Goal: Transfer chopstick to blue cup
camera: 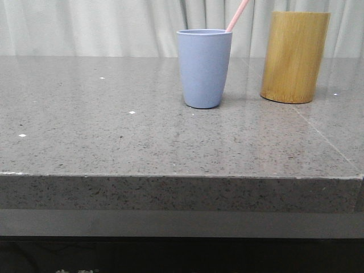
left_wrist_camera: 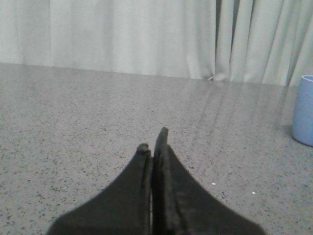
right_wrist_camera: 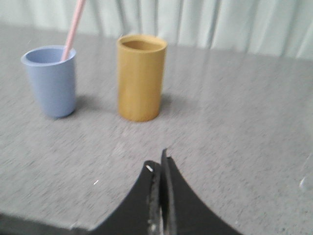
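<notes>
Front view, item list: blue cup (camera: 204, 68), matte periwinkle tumbler tapering to its base, no handle, standing upright toward the far side of the table (camera: 114, 142); chopstick (camera: 237, 15), thin straight pale pink stick, sitting inside the blue cup and leaning out over its right rim, its upper end running past the picture's top edge; bamboo cylinder (camera: 294, 57), yellow-brown with smooth grain, taller than the cup, standing just to its right and apart from it; table, grey speckled stone, polished, faintly reflecting both vessels; pale pleated curtain (camera: 85, 25) hanging behind. Left wrist view: left gripper (left_wrist_camera: 152, 139), dark fingers pressing together, holding nothing, hovering over bare stone. Right wrist view: right gripper (right_wrist_camera: 157, 160), fingers likewise meeting, gripping nothing, well short of both vessels.
</notes>
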